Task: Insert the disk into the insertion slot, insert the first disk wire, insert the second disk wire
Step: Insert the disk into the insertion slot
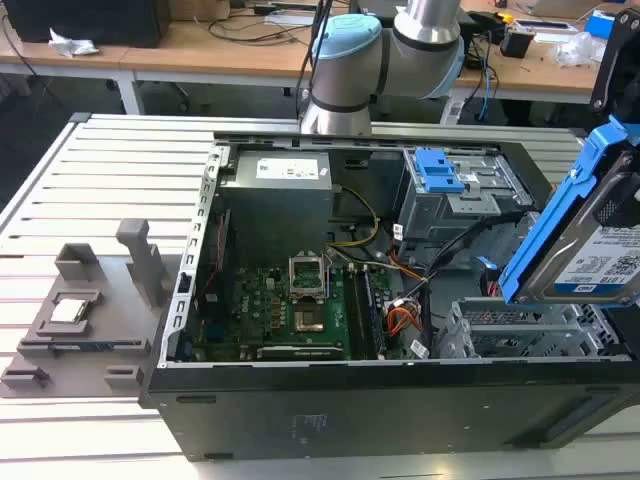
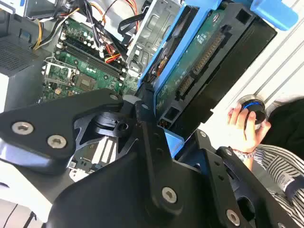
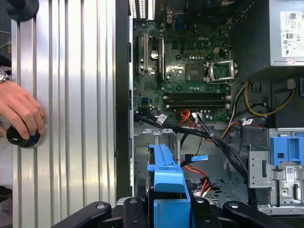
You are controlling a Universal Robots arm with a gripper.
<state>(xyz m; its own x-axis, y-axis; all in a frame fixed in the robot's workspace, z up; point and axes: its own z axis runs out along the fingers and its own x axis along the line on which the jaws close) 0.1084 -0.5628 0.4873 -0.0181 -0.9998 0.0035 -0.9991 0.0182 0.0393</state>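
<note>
Currently, the gripper (image 3: 166, 205) is clamped on the disk (image 1: 608, 245), one black finger on each side of its blue frame. In the exterior view the disk hangs clear of the computer case (image 1: 300, 420) at that view's right, tilted steeply with its labelled face showing. It sits above and just beside the insertion slot (image 1: 515, 328), the low perforated metal bay at the near corner of the case, and no part of it is inside the bay.

In the second wrist view the disk's green circuit-board side and connector edge face the camera.

Black, orange and red cables (image 3: 192, 118) lie loose across the case between the motherboard (image 1: 290, 310) and the bay. None is attached to the disk.

Behind the bay stands a taller grey cage with a blue latch (image 1: 437, 170). A grey power supply (image 1: 280, 190) occupies the far corner.

The case lies on its side on a slatted metal table (image 1: 110, 180), with a grey fixture (image 1: 90, 310) close beside it at the exterior view's left.

A person's hand (image 3: 19, 111) rests on a black knob (image 3: 21, 137) at the table edge.
</note>
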